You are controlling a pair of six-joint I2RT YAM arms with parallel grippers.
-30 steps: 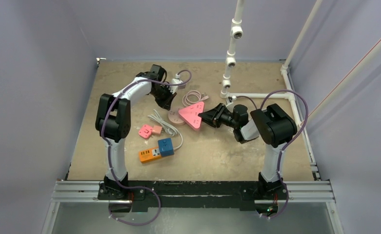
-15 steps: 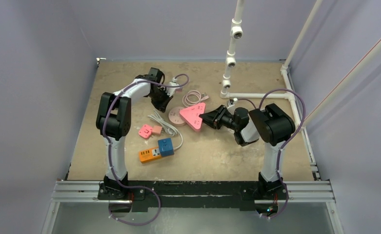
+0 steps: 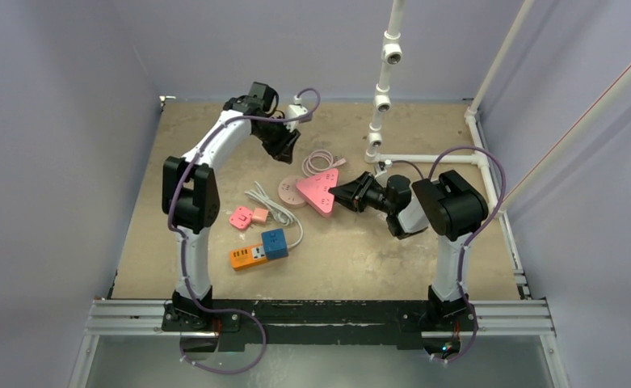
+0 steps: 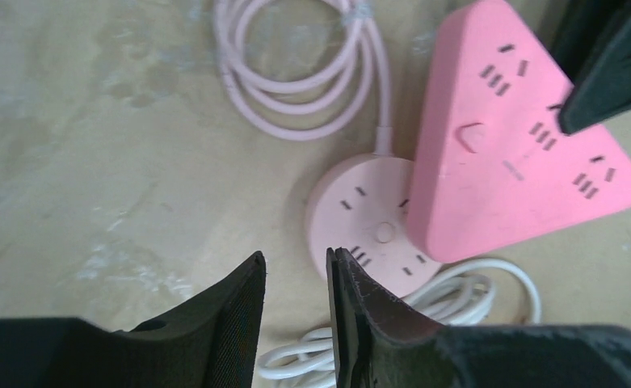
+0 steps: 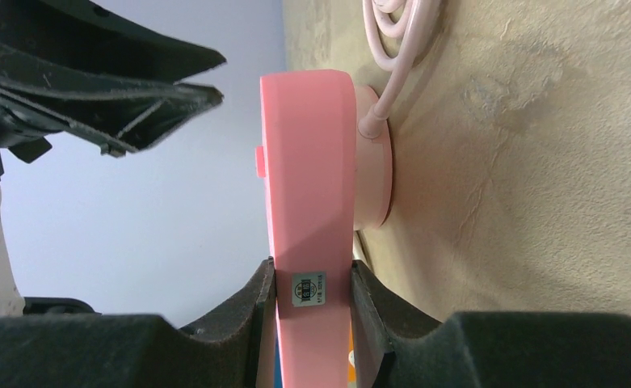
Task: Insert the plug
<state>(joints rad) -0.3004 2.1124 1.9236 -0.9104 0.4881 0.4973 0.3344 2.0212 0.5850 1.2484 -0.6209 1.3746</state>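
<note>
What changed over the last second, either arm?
The left pincer swung up and outward, away from the round pink socket, and its fingers parted a little. Nothing sits between them, and the views don't show whether it let anything go. Unchanged: the right pincer clamped on the pink triangular strip, the socket, and the orange-and-blue strip.
</note>
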